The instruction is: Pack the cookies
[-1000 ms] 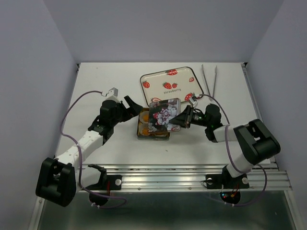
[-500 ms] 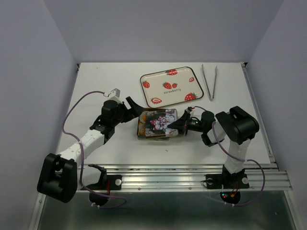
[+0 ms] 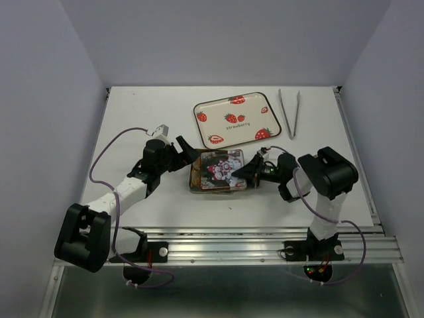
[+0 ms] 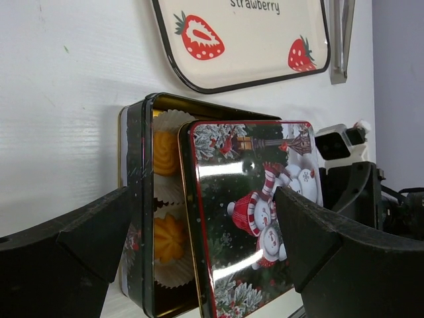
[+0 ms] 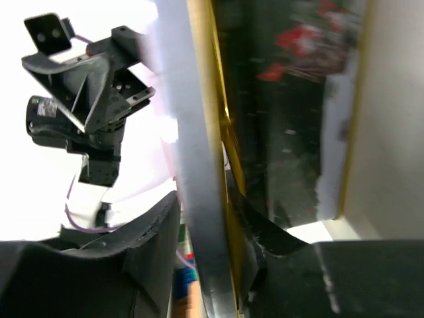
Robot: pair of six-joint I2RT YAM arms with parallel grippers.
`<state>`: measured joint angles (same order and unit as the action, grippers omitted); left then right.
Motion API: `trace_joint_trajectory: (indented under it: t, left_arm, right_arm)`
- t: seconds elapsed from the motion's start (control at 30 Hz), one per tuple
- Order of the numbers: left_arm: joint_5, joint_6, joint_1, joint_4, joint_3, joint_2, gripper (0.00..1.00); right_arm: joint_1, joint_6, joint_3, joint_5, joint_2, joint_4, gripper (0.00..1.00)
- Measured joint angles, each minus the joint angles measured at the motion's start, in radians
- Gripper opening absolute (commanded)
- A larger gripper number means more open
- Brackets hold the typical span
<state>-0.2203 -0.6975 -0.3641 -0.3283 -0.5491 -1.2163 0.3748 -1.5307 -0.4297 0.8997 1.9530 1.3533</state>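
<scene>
Two ridged, orange-yellow cookies [image 4: 165, 152] sit in white pleated paper cups [image 4: 173, 119] along the left side of a rectangular metal tin [image 4: 136, 199], dark-walled outside and gold within. They are the only cookies in view. The rest of the tin is covered by its glossy lid [image 4: 258, 212], printed with snowmen and a street lamp. The lid lies shifted toward the right, leaving that left strip uncovered.

The right hand [image 3: 240, 173] is held above the table [image 3: 146, 112] at the lid's right edge. The thin rim runs between its two fingers, but whether they press on it cannot be told from the wrist view.

The left hand [image 3: 187, 151] hangs at the tin's left side with its fingers spread wide, holding nothing. In its wrist view, one finger shows at the tin's left wall and the other in front of the lid.

Just behind the tin, apart from it, lies a rounded-corner cream tray [image 3: 218, 109] with a dark rim and red strawberries. Metal tongs [image 3: 289, 114] rest well off at the far right. Bare white table stretches left of the tin and along the near edge.
</scene>
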Motion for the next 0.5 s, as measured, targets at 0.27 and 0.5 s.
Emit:
trace_joint_trajectory:
  t: [0.27, 0.5]
  left_arm:
    - [0.0, 0.0, 0.0, -0.024, 0.001, -0.045, 0.99]
    - [-0.017, 0.0, 0.0, -0.039, 0.009, -0.11, 0.99]
  right_arm:
    - [0.01, 0.362, -0.093, -0.116, -0.266, -0.497, 0.45]
    - [0.019, 0.55, -0.198, -0.205, -0.314, -0.821, 0.47]
